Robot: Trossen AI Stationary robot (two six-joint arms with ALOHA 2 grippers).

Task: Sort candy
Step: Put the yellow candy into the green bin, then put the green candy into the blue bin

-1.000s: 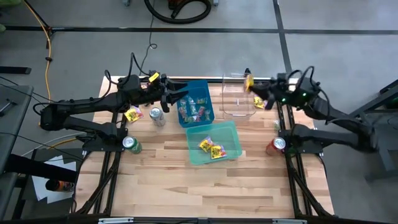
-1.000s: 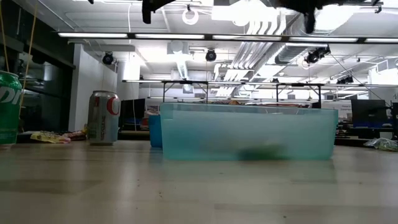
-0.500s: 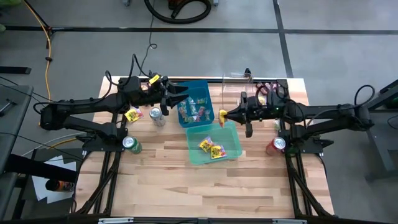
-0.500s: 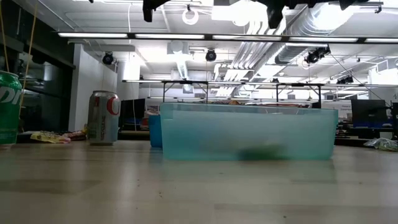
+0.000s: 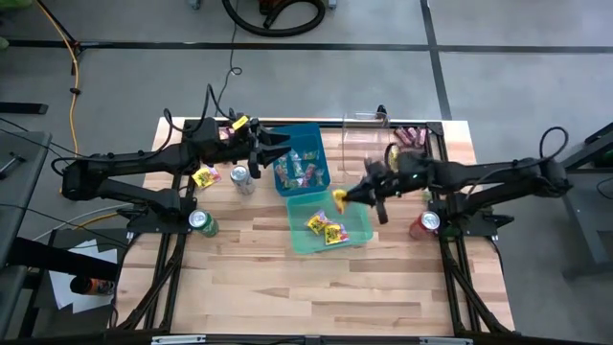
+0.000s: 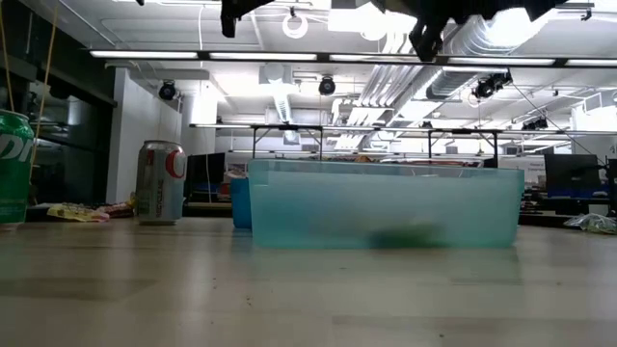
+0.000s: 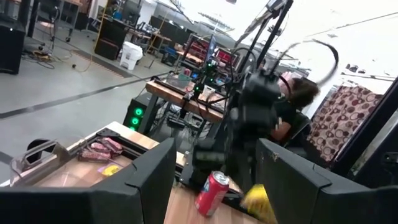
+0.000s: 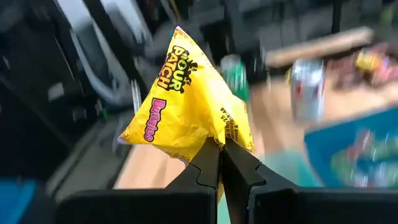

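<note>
Yellow crinkled candy packet [image 8: 189, 109] clamped in right tool [image 5: 342, 197], above far rim of light teal plastic bin [image 5: 359, 228]; left tool [image 5: 273, 149] apart, farther off.

table [image 5: 287, 278]: wood | on it: teal bin [image 5: 356, 203], blue bin [image 5: 287, 188], clear box [image 5: 364, 123], cans [image 5: 241, 178], candy [image 5: 204, 176]

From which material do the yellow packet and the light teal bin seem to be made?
Yellow packet: apparently thin glossy plastic film; it is creased and shiny with printed letters, pinched by the right gripper.
Light teal bin: likely frosted translucent plastic; a dark shape inside shows dimly through its wall.
</note>
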